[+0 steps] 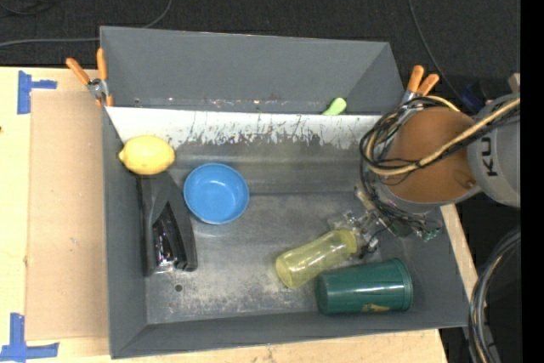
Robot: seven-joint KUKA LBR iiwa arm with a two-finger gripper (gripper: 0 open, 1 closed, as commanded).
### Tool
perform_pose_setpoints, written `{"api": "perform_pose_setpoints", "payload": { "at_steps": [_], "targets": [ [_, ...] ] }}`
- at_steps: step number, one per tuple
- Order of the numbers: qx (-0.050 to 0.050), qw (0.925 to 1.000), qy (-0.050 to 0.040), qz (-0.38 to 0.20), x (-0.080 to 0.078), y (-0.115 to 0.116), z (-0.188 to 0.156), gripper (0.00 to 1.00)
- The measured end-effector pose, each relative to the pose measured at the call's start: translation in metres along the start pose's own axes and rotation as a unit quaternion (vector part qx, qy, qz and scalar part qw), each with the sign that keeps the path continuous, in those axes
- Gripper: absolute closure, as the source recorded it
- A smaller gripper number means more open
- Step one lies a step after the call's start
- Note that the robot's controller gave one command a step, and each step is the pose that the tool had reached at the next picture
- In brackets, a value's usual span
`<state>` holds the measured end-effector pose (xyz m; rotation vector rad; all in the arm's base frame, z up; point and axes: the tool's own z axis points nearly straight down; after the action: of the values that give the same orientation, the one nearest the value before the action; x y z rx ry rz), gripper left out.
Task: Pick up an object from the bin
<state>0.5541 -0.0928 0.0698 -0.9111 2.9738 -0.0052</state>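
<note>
Seeing gripper (365, 231) low at right side of grey bin (255, 81), under orange wrist cover (429, 153) with looped cables. Placed at neck end of yellowish clear bottle (313, 261); touching it or just above, cannot tell which. Cannot tell either if gripper open or closed. Bottle lying on side on bin floor, neck pointing to upper right. Dark green can (364, 286) lying just beside bottle, at lower right. Well apart to left: blue bowl (216, 193), black stapler (170, 238), yellow lemon (146, 155) near left wall. Small green thing (334, 106) at back wall.
</note>
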Motion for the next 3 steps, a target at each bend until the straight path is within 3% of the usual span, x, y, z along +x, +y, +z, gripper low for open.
{"api": "perform_pose_setpoints", "payload": {
  "at_steps": [2,3],
  "targets": [
    [-0.004,1.0000,0.0038,0.003,0.002,0.002,-0.014,1.00],
    [0.000,0.9865,-0.0030,-0.163,-0.030,0.008,-0.011,1.00]
  ]
}}
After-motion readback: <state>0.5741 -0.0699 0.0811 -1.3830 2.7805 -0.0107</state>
